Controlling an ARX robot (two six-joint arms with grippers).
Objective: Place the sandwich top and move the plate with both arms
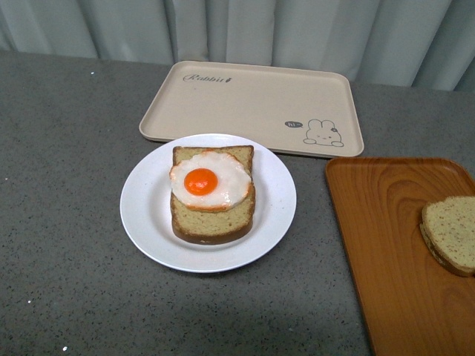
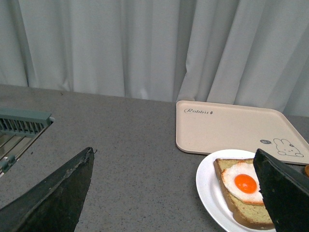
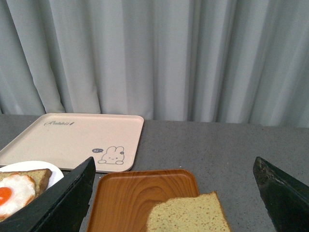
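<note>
The white plate (image 1: 145,215) sits mid-table and holds a thicker bread slice (image 1: 211,222) with a fried egg (image 1: 210,180) on top. The sandwich top (image 1: 453,231), a speckled tan slice, lies on the wood-grain tray (image 1: 386,222) at the right. Neither arm shows in the front view. My left gripper (image 2: 173,152) is open and empty above the table, with the plate (image 2: 207,186) just inside its right finger (image 2: 285,193). My right gripper (image 3: 174,164) is open and empty, with the sandwich top (image 3: 188,215) between its fingers, below them.
A beige rabbit tray (image 1: 252,104) lies behind the plate, close to its far rim. The wood-grain tray (image 3: 135,193) runs to the table's front right. A grey curtain hangs at the back. A metal grille (image 2: 19,125) shows far left in the left wrist view.
</note>
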